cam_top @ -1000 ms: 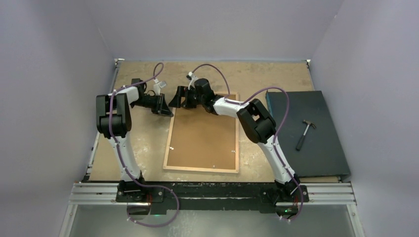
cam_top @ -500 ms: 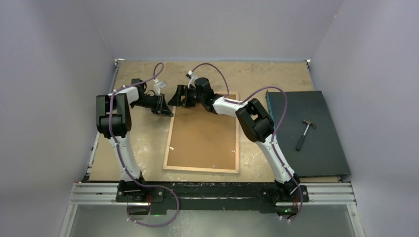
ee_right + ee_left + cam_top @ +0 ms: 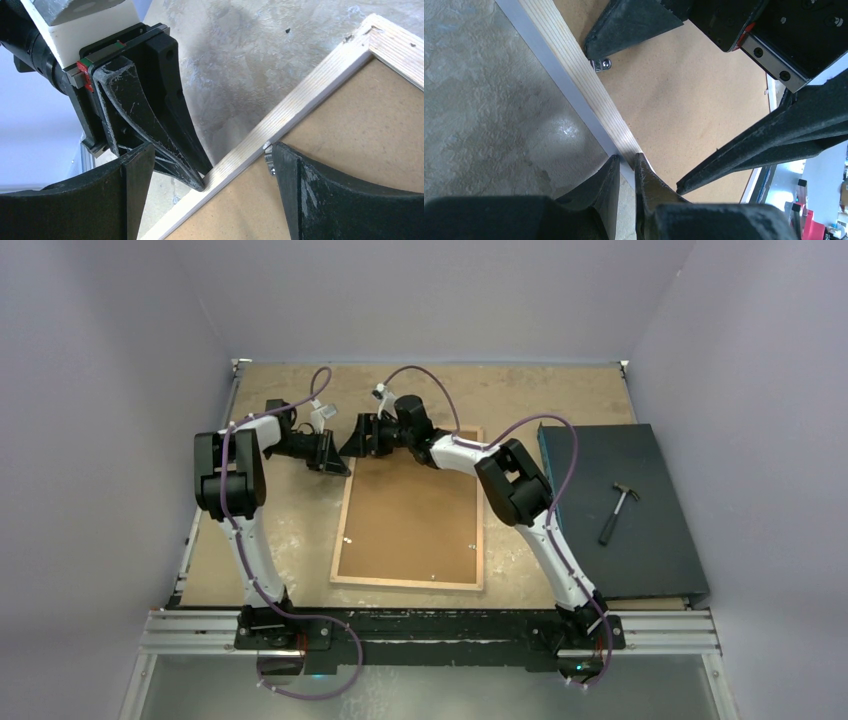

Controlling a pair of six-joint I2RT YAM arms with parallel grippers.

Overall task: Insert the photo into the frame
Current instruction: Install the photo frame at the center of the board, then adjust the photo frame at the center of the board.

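Here the frame lies back-up, with a brown backing board seated in it; the photo is not visible. The left gripper pinches the left rail near its far corner. The right gripper, jaws wide apart, has edged leftward to straddle that rail beside a metal clip, which suggests clip work comes next. Around it are the worn tabletop, a dark mat bearing a hammer, and lilac walls.

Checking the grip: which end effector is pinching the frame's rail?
The left end effector, closed on the rail of the frame; the right end effector straddles it wide open.
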